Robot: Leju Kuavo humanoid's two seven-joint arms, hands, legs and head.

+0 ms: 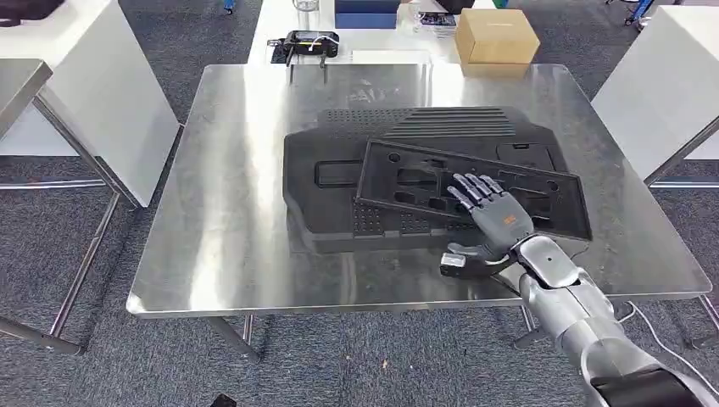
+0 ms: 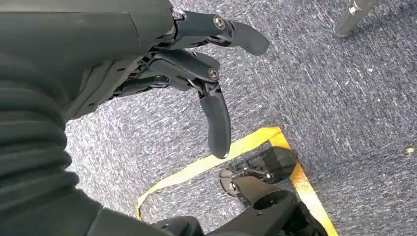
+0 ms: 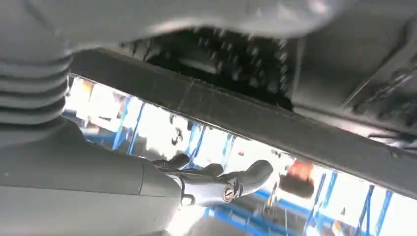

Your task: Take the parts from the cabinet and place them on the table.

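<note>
Two black plastic parts lie on the steel table (image 1: 229,220). The large ribbed part (image 1: 335,182) lies flat in the middle. A smaller flat panel (image 1: 407,178) with recesses sits askew on top of it. My right hand (image 1: 490,216) reaches over the panel's near edge with its fingers stretched out above the panel. In the right wrist view the panel's edge (image 3: 236,115) crosses the picture, and the thumb (image 3: 231,184) stands off it with a bright gap between them. My left hand (image 2: 196,69) hangs over the carpet, fingers loosely apart, holding nothing.
A cardboard box (image 1: 496,36) and a black device (image 1: 312,42) stand on a white bench behind the table. White tables (image 1: 93,85) flank it on both sides. Yellow floor tape (image 2: 241,145) runs below my left hand.
</note>
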